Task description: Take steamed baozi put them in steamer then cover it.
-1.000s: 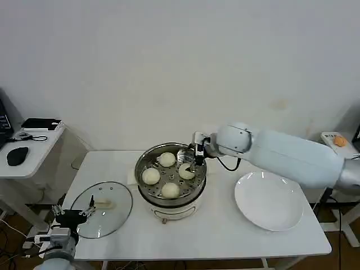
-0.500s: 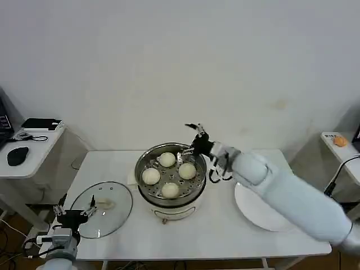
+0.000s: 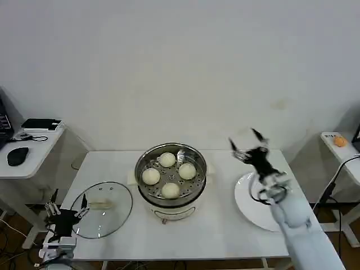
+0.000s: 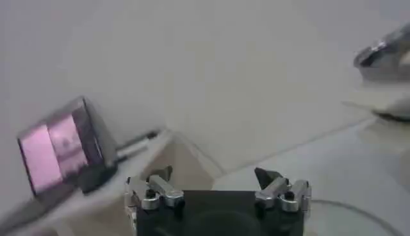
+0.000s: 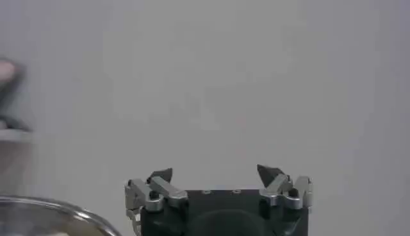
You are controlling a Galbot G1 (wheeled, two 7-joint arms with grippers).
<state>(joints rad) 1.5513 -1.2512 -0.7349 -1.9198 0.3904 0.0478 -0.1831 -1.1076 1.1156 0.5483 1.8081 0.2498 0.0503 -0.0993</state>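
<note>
White table (image 3: pixel 219 225) stood w/ a round glass lid (image 3: pixel 101 209) lying flat near its left front edge, an empty white plate (image 3: pixel 256 205) at right, & a side desk (image 3: pixel 28 154) far left carrying a black mouse (image 3: pixel 17 155) & a dark device (image 3: pixel 40 124).

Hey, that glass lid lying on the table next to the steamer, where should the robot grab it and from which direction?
Probably by the pale handle at the centre of the glass lid, coming straight down from above. The lid lies flat, dome up, so its thin rim offers little purchase. The open left gripper sits by its near-left edge.
</note>
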